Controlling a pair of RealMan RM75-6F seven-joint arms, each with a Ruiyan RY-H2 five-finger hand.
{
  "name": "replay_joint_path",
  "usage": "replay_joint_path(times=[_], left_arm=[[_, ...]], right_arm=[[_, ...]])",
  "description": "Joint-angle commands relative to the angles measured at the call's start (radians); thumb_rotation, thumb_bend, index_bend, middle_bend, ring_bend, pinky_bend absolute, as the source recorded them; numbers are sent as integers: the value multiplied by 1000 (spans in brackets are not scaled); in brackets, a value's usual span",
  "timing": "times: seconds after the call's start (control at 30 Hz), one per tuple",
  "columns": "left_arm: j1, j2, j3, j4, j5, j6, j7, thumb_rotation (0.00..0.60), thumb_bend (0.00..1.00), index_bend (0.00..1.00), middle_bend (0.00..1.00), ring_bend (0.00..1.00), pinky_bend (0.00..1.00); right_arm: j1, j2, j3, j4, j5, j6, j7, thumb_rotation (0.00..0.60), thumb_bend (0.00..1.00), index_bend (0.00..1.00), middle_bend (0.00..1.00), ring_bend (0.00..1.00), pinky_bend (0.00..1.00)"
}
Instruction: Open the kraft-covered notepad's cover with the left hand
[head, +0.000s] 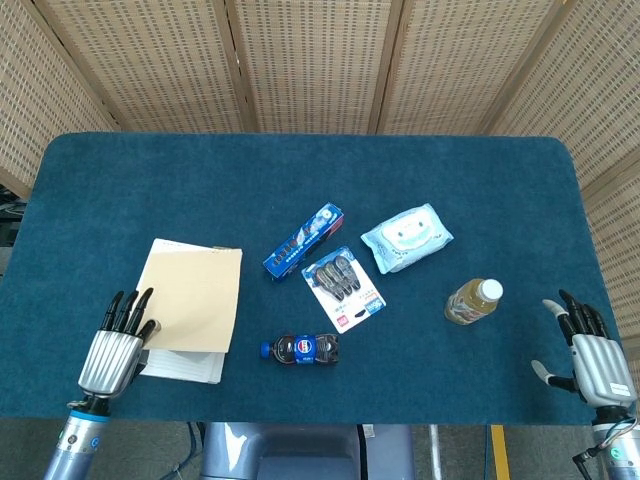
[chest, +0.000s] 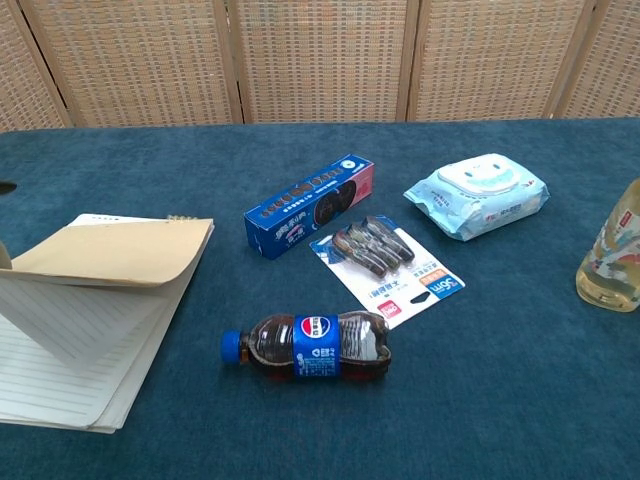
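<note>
The kraft-covered notepad (head: 192, 297) lies at the table's front left. In the chest view its brown cover (chest: 110, 255) is raised along its left edge, with a few sheets, above the lined pages (chest: 70, 370). My left hand (head: 113, 345) sits at the pad's near-left corner, fingers stretched along the cover's edge and thumb against it, holding that edge up. The chest view shows almost nothing of this hand. My right hand (head: 592, 358) hovers at the front right edge with fingers spread, holding nothing.
A cola bottle (head: 303, 349) lies just right of the pad. Behind it are a blue biscuit box (head: 303, 241) and a carded clip pack (head: 343, 284). A wipes pack (head: 406, 237) and a tea bottle (head: 473, 301) stand further right on the blue table (head: 300, 170).
</note>
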Motion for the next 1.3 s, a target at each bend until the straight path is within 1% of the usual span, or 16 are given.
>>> replay_joint_path(times=[0.03, 0.43, 0.8, 1.3], left_arm=[[10, 6, 10, -7, 15, 6, -2, 600, 685, 788, 0, 0, 0], [59, 28, 54, -30, 98, 30, -18, 600, 686, 788, 0, 0, 0], [108, 51, 106, -59, 198, 59, -30, 600, 686, 788, 0, 0, 0], [150, 85, 135, -81, 269, 58, -37, 600, 688, 788, 0, 0, 0]], right_arm=[[0, 0, 0, -1, 0, 0, 0, 600, 260, 108, 0, 0, 0], [0, -1, -1, 0, -2, 1, -3, 600, 260, 108, 0, 0, 0], [0, -1, -1, -1, -1, 0, -6, 600, 260, 108, 0, 0, 0], [1, -1, -1, -1, 0, -1, -6, 600, 260, 108, 0, 0, 0]])
